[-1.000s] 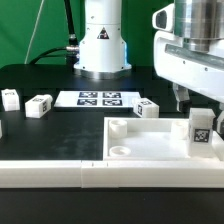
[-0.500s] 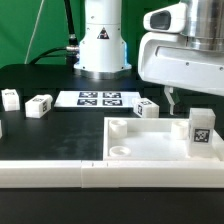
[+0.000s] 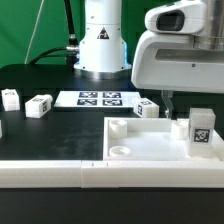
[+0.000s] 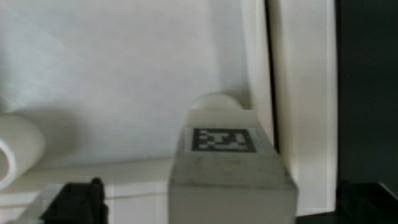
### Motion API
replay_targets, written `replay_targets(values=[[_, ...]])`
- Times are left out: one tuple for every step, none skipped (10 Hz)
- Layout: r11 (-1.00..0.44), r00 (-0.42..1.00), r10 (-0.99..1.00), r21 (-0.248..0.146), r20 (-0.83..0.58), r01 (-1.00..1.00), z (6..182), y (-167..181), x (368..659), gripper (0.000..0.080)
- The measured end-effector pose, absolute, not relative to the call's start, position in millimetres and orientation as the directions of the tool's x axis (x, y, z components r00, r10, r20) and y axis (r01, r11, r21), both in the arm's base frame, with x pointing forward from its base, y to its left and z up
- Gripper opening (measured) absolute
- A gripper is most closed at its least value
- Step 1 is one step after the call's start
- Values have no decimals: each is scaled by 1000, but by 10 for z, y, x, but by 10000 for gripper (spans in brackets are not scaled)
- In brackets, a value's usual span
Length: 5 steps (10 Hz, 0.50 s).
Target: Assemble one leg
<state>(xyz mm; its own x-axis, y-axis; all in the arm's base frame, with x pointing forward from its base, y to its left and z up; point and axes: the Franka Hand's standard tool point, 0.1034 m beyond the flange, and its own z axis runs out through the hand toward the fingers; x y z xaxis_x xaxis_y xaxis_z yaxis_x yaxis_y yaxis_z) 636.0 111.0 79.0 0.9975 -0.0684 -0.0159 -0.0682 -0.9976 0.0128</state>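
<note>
One leg (image 3: 201, 133) stands upright in the right corner of the large white panel (image 3: 140, 150), with a marker tag on its face. My gripper (image 3: 180, 106) hangs just above it, open and holding nothing. In the wrist view the leg (image 4: 228, 165) sits between my two dark fingertips (image 4: 75, 200), which stand well apart and do not touch it. Four more legs lie loose on the black table: three at the exterior view's left (image 3: 9, 98) (image 3: 39, 105) and one behind the panel (image 3: 148, 108).
The marker board (image 3: 98, 98) lies at the back middle in front of the arm's base (image 3: 102, 45). A long white bar (image 3: 40, 172) runs along the front edge. Raised sockets (image 3: 118, 127) stand at the panel's corners.
My gripper has turned above the upright leg. The leg stays standing in the panel's corner.
</note>
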Motion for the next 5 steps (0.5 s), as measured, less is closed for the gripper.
replay_targets(values=[[-999,999,-45,13,-16,-45,789,1108,6360,649],[-999,999,-49,13,-16,-48,788,1107,6360,559],[-999,999,-49,13,-16,-48,788,1107,6360,423],[-999,999,-49,13,-16,-49,788,1109,6360,423],[-996,996,-85,12,-16,-85,786,1110,6358,291]])
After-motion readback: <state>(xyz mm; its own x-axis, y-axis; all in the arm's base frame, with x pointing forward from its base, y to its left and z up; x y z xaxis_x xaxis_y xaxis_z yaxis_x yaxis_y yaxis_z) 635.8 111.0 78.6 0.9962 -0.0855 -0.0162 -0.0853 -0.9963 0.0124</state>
